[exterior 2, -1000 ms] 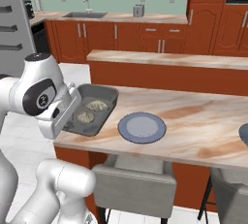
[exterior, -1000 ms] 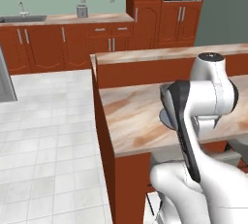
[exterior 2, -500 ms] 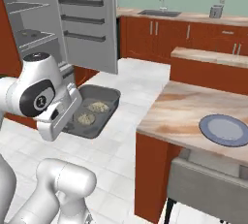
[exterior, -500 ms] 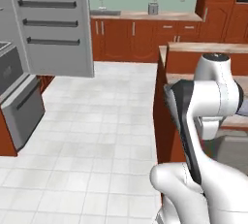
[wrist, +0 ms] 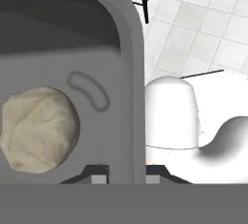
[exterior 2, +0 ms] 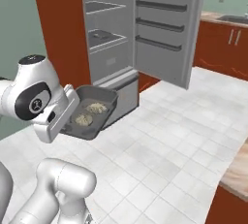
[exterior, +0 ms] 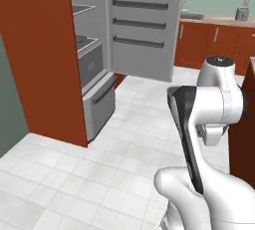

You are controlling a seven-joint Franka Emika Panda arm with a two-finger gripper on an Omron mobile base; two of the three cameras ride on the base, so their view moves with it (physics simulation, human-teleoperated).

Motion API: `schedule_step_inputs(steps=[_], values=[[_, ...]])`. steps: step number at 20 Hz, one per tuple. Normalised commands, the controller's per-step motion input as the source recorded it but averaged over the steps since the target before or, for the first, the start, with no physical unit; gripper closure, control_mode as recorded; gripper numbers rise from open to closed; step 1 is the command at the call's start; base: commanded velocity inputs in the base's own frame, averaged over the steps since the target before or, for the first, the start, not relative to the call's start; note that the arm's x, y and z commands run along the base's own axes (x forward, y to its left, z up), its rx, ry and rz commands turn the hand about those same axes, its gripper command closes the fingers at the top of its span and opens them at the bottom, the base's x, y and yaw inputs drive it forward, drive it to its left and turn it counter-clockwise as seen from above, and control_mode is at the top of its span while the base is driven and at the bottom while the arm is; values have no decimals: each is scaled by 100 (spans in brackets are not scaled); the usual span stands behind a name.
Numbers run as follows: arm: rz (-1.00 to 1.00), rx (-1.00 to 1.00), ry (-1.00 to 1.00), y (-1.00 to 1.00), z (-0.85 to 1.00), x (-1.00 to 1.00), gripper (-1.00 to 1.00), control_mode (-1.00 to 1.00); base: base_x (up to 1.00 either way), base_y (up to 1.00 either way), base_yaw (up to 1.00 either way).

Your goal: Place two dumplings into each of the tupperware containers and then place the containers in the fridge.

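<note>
Carry phase. Fingers [wrist: 126, 177] pinch one wall of a tupperware container [exterior 2: 99, 103], with a tip on each side of the rim, so the tray hangs out from the hand with nothing supporting it below.

Container is held above the tiled floor [exterior 2: 160, 155], in front of the open fridge [exterior 2: 121, 29] and still well short of its lower drawer [exterior 2: 123, 89]. It holds two dumplings [exterior 2: 89, 113], lying side by side. Hand view: one dumpling [wrist: 38, 128] sits loose on the tray floor, apart from the gripped wall.

Fridge door [exterior: 144, 25] is swung open. Dark shelves show inside, and something dark already sits on the middle shelf [exterior 2: 101, 36]; I cannot tell what it is.

Risks, as judged:
- Grip is on a single edge. Tilting or a jolt from base motion could pivot the tray and roll the dumplings out.
- Tray's far edge could strike the drawer front or a shelf lip if brought in too low.
- Placing on the occupied shelf may bump whatever sits there.
</note>
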Motion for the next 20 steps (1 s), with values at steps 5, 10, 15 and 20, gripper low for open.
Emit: schedule_step_inputs(steps=[5,10,15,20], values=[[0,0,0,0,0,0,100,100,100,-31,37],[0,0,0,0,0,0,100,100,100,20,11],[0,0,0,0,0,0,100,100,100,-8,1],[0,0,0,0,0,0,100,100,100,-82,30]])
